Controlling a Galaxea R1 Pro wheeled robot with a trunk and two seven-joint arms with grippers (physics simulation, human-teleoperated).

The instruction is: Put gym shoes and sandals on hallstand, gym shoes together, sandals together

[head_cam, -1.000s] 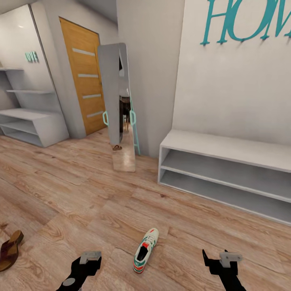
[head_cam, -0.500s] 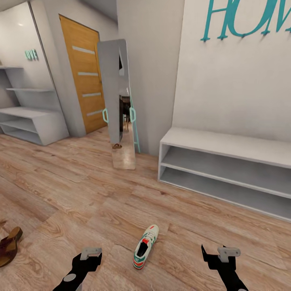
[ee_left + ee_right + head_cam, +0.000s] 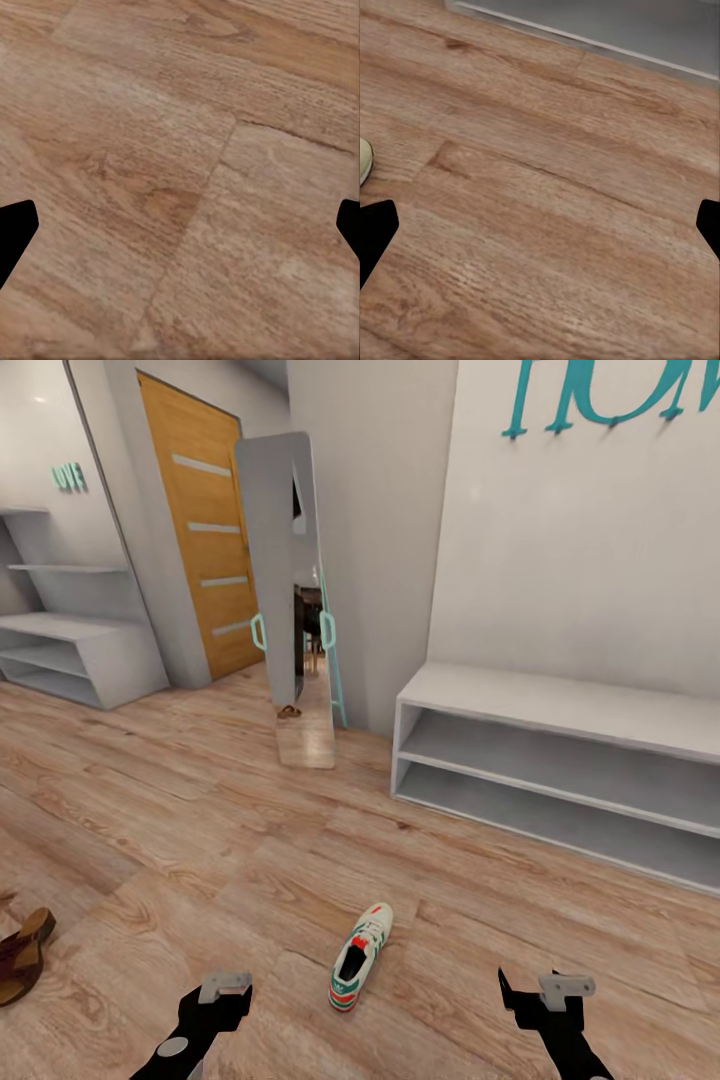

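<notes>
One gym shoe (image 3: 360, 957), cream-white with green stripes and a red heel patch, lies on the corridor floor (image 3: 200, 830) between my two arms, toe pointing away. Its toe also shows at the edge of the right wrist view (image 3: 364, 161). One brown sandal (image 3: 22, 955) lies at the far left edge. The hallstand (image 3: 560, 705), a low light-grey bench with two shelves, stands at the right under teal wall letters. My left gripper (image 3: 222, 996) (image 3: 180, 232) and right gripper (image 3: 548, 992) (image 3: 540, 232) hover low over the planks, both open and empty.
A tall leaning mirror (image 3: 295, 610) stands in the corner left of the hallstand, beside an orange wooden door (image 3: 200, 550). A second light-grey shelf unit (image 3: 70, 645) sits at the far left. The hallstand's base (image 3: 622, 22) shows in the right wrist view.
The whole head view has shifted slightly, so the camera moved. Shoe and sandal keep their places relative to each other.
</notes>
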